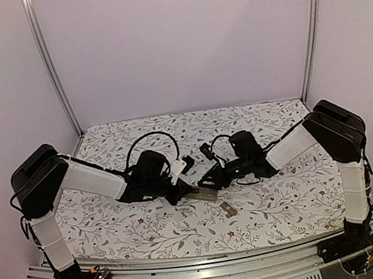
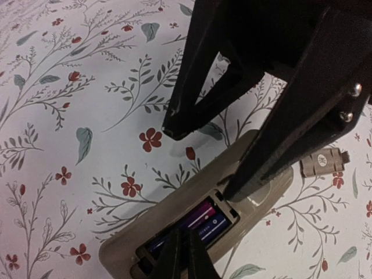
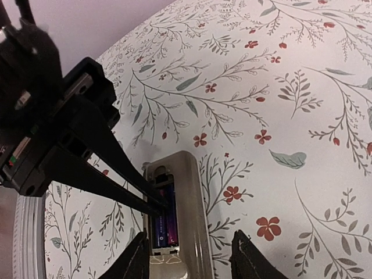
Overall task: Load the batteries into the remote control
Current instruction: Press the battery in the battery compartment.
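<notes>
The remote control [image 1: 205, 194], a slim rectangular tan-grey plastic bar, lies back-up on the white floral-print tablecloth [image 1: 286, 195], mid-table between the two arms. Its dark recess is uncovered, and the batteries [image 2: 200, 224], two thin cylindrical cells with purple-and-dark wrappers, sit side by side inside it. The left gripper [image 2: 201, 163] is shut and holds nothing. One black fingertip [image 2: 232, 195] rests on the remote's back at the edge of the recess, while the other is close beside it. The right gripper [image 3: 190, 244] is parted, its fingers straddling one end of the remote with a clear gap on one side; whether the other finger touches the casing cannot be told. A small flat tan-grey cover piece [image 2: 325, 163] lies loose on the cloth near the remote.
</notes>
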`<state>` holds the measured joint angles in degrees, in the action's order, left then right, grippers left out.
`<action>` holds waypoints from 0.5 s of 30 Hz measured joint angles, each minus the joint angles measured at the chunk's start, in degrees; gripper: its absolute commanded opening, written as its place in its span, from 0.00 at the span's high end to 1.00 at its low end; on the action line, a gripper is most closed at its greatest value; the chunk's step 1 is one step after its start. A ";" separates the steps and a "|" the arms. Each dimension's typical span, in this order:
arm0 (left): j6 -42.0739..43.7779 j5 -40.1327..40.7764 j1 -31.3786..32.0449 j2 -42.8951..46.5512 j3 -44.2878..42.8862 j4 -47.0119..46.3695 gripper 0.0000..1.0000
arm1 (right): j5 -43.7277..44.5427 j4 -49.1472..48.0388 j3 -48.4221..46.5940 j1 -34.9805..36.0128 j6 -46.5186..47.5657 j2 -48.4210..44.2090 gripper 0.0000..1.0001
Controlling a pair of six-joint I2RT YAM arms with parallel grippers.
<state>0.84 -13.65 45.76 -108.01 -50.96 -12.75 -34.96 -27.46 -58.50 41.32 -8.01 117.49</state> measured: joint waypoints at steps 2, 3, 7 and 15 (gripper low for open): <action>0.00 0.00 0.00 0.00 0.02 -0.02 0.94 | 0.07 0.02 0.00 0.04 -1.03 1.42 0.54; -0.02 0.00 0.00 0.00 0.02 -0.02 0.94 | 0.09 0.04 0.00 0.04 -1.33 1.77 0.54; -0.02 -0.04 0.00 0.15 0.00 0.09 0.90 | 0.07 -0.26 -0.02 0.20 -2.14 1.97 0.54; -0.74 -2.32 0.96 12.46 4.96 5.35 0.60 | 0.61 0.15 0.94 0.26 -2.51 0.17 0.48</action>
<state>0.10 -15.97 46.72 -95.55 -46.00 -7.40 -34.35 -27.31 -57.56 41.58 -10.52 117.67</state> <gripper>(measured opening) 0.317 0.491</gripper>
